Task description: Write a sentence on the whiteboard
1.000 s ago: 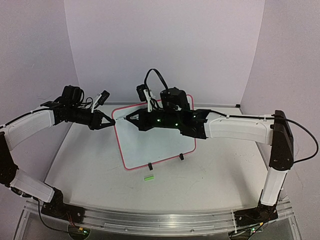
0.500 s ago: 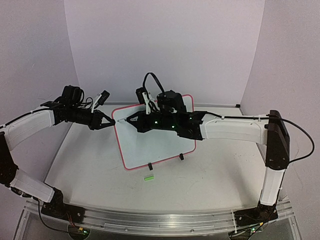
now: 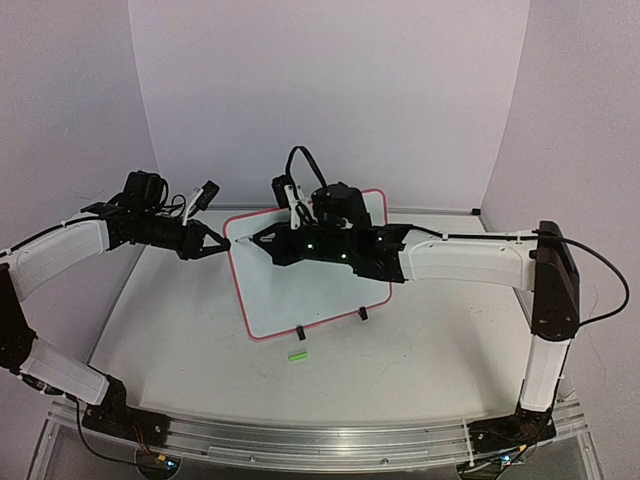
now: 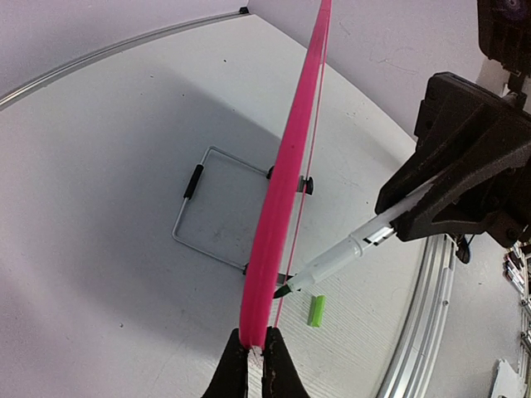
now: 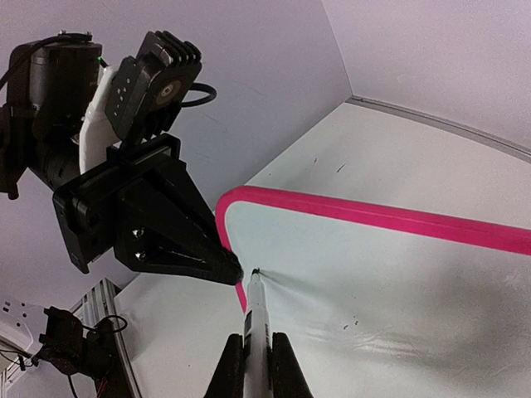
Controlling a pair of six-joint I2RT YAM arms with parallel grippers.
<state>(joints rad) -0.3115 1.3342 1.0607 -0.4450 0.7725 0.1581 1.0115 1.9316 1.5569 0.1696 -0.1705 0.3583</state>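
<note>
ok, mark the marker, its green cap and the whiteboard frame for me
marker [image 4: 348, 249], left wrist view, on the white barrel.
green cap [image 3: 296, 355], top external view, on its middle.
whiteboard [image 5: 373, 217], right wrist view, on the pink frame.

We find the whiteboard standing across the middle of the bench, its wire stand taking the ground behind it. At its left edge our left hand and right hand nearly meet, the marker tip just beside the left fingertips. A green cap lies just before the board; to the right, the bench lies open.
</note>
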